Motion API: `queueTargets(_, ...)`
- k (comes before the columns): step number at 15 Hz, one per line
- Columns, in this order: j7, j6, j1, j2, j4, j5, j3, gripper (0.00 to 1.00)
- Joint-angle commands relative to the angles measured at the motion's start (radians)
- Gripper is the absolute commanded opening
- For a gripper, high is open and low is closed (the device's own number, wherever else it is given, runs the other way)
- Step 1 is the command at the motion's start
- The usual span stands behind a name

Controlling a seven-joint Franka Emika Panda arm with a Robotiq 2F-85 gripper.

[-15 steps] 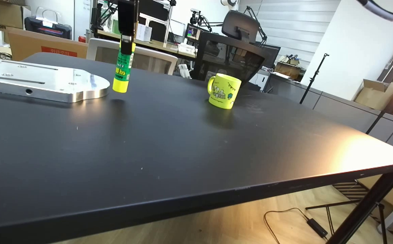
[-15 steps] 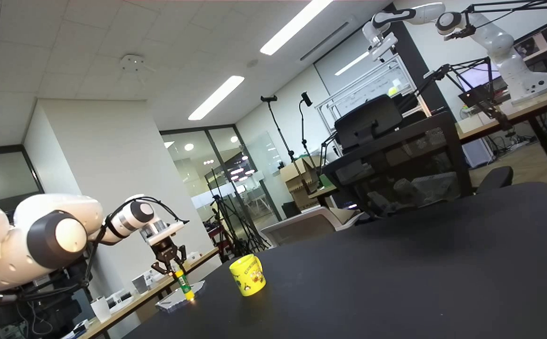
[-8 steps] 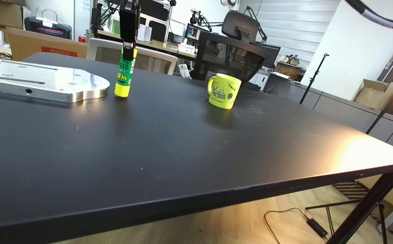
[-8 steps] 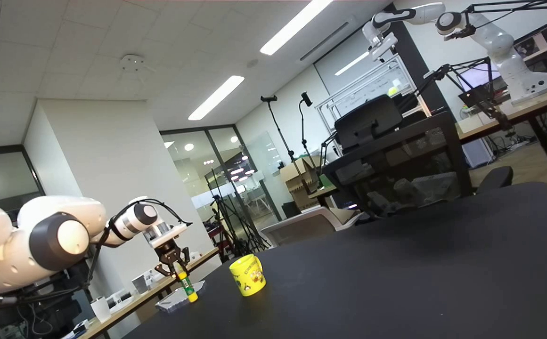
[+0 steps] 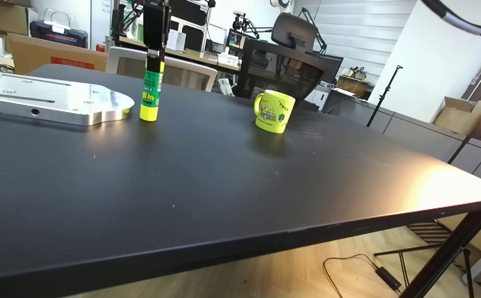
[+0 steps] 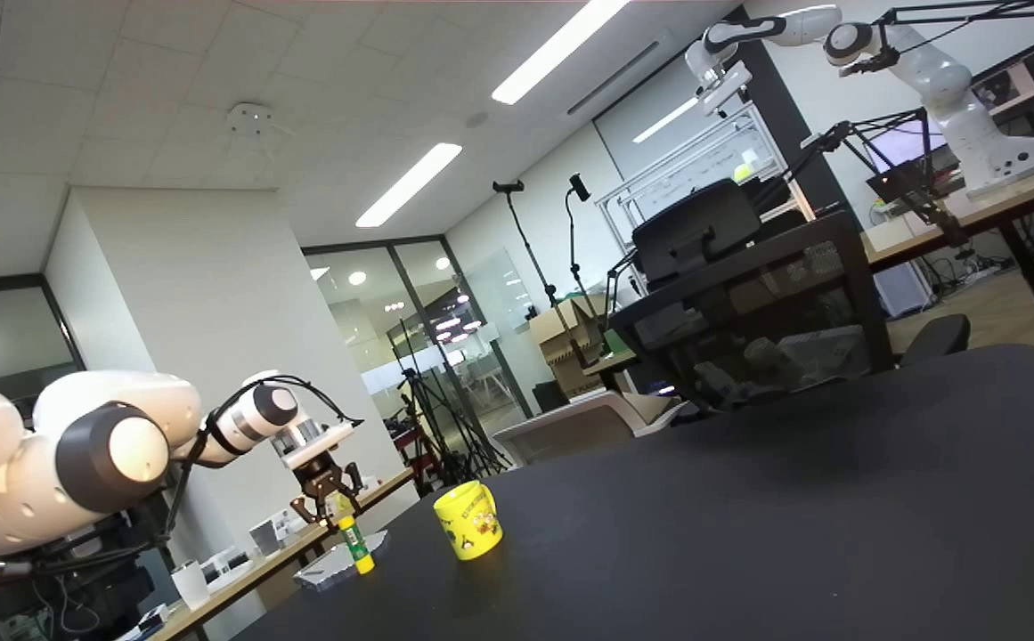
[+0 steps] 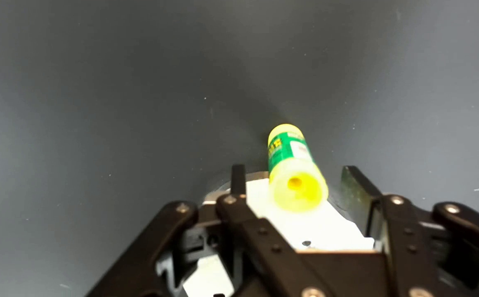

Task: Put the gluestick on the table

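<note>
Warm glare whitens one corner of the table (image 5: 240, 186).

Is white and smoothly rounded along the arm (image 6: 169, 409), with a broad dark grey ring (image 6: 76, 454) around a pale disc (image 6: 136, 448). Carries a black cable (image 6: 181, 485) along the outside. Turns silver at the wrist (image 6: 300, 436), then black at the gripper (image 7: 297, 181): narrow linkage bars (image 7: 270, 241), round pale-metal screws (image 7: 452, 208), flat fingertips (image 7: 357, 198) with a greyish inner face.
</note>
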Motion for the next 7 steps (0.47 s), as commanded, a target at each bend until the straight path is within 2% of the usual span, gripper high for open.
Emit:
queueTargets(1, 0.039, 0.021, -0.001, -0.041, -0.033, 0.004, -0.003, 0.93)
queueTargets(3, 0.045, 0.032, 0.000, -0.048, -0.030, 0.002, -0.004, 1.00)
queueTargets(4, 0.044, -0.016, 0.006, 0.004, 0.074, 0.011, -0.009, 1.00)
queueTargets(5, 0.043, 0.015, -0.004, -0.058, -0.031, 0.011, 0.004, 1.00)
queueTargets(6, 0.009, -0.006, 0.005, 0.018, 0.074, 0.009, -0.007, 1.00)
queueTargets(7, 0.010, -0.006, 0.005, 0.014, 0.073, 0.009, -0.007, 1.00)
